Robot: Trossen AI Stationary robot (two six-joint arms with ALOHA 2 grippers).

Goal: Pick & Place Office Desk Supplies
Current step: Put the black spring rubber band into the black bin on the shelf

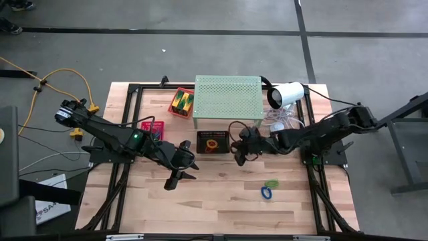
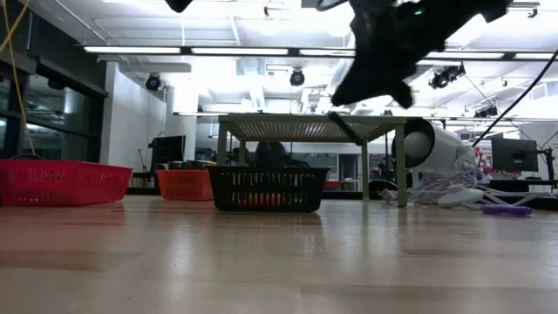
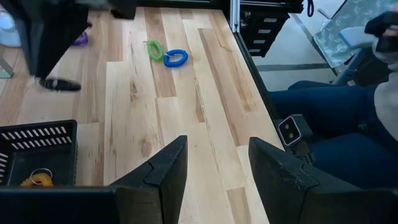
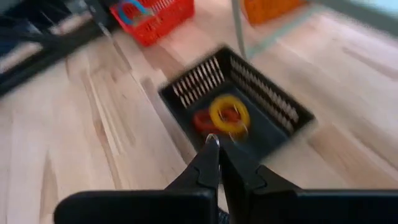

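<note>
The right gripper (image 4: 214, 146) is pinched shut on the thin metal ring of a black loop, hanging just beside the black basket (image 1: 212, 142) in the middle, where a yellow loop (image 4: 229, 115) and a red loop (image 4: 202, 121) already lie. The left gripper (image 3: 214, 165) waits with its fingers apart and nothing between them, pointing toward the green loop (image 3: 153, 49) and blue loop (image 3: 176, 58), which lie on the table (image 1: 221, 201) to the near right, probably next to sort.

Left gripper (image 3: 217, 168) over bare wooden tabletop (image 3: 186, 124), fingers (image 3: 169, 168) spread apart, nothing between them. Farther off, green loop (image 3: 153, 49) and blue loop (image 3: 176, 58) lying just beside each other on the planks. Black basket (image 3: 37, 152) at one edge, holding an orange loop (image 3: 37, 180). Small purple item (image 3: 79, 39) near the other arm's dark body (image 3: 50, 31). Person's dark-blue trouser legs (image 3: 329, 130) past the table edge.
</note>
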